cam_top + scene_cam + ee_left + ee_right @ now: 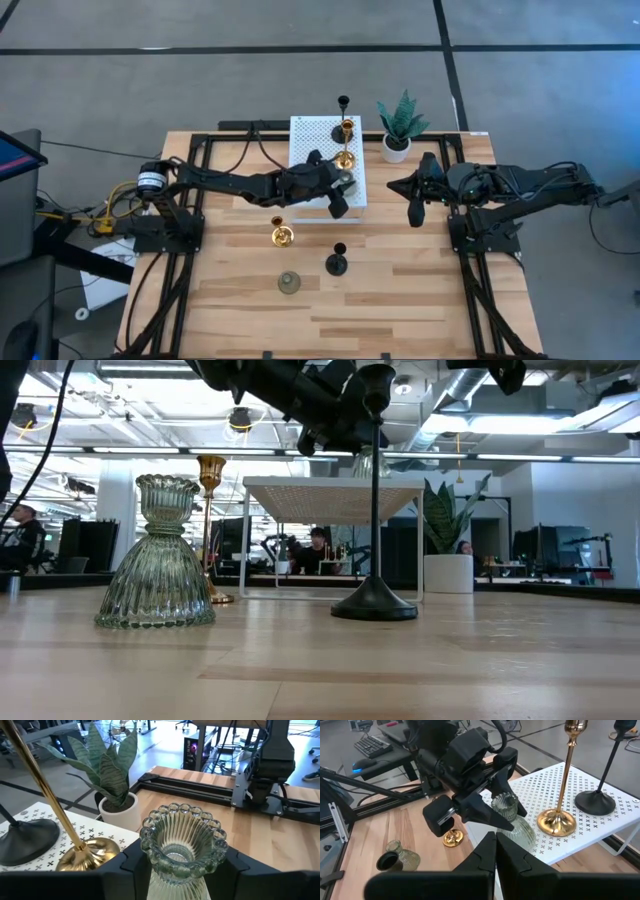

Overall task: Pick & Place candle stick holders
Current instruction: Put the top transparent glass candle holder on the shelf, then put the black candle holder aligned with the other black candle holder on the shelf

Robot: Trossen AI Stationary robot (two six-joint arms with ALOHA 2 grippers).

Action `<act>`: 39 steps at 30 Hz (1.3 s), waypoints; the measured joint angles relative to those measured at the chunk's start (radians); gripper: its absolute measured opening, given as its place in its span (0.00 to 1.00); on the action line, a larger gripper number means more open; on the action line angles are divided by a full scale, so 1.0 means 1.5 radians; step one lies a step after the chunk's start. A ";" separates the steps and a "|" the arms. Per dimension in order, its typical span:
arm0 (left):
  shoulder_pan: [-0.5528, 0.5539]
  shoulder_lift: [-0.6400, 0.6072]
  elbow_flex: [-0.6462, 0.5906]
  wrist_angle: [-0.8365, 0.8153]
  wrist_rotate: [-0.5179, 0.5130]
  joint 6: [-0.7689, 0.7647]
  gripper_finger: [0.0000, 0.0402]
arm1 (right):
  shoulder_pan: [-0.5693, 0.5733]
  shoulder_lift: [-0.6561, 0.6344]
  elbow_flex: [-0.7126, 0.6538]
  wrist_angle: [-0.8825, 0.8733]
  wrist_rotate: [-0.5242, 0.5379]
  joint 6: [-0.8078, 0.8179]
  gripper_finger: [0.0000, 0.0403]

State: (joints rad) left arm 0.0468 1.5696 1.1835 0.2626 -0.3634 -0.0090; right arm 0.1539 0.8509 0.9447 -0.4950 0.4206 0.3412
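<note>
Left tool (502, 817) is around a grey-green holder (512, 817) on the white shelf (580, 827) (gold holder (560, 785) just beside).

Left end effector (507, 812) around grey-green holder (512, 820) on white perforated stand (600, 827).

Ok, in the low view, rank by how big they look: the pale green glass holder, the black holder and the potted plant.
1. Black holder, tallest.
2. Pale green glass holder, bulkier but shorter, and nearest the camera, so that inflates it.
3. Potted plant, farthest back, so probably understated.
</note>
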 joint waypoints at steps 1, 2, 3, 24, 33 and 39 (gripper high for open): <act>0.001 0.000 0.000 0.000 0.000 0.000 0.37 | 0.000 0.000 0.000 0.000 0.000 0.000 0.00; 0.003 0.000 0.000 0.000 0.000 0.000 0.37 | 0.000 0.000 0.000 0.000 0.000 0.000 0.00; 0.004 0.000 0.000 0.000 -0.001 0.000 0.38 | 0.000 0.000 0.000 0.000 0.000 0.000 0.00; 0.015 0.000 -0.001 0.005 -0.007 0.003 0.64 | 0.000 0.000 0.000 0.000 0.000 0.000 0.00; 0.011 0.000 -0.001 0.005 -0.007 0.003 0.79 | 0.000 0.000 0.000 0.000 0.000 0.000 0.00; 0.010 -0.014 -0.002 0.003 0.019 0.003 0.87 | 0.000 0.000 0.000 0.000 0.000 0.000 0.00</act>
State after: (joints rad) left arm 0.0619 1.5489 1.1812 0.2671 -0.3357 -0.0044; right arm 0.1539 0.8509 0.9447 -0.4946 0.4206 0.3412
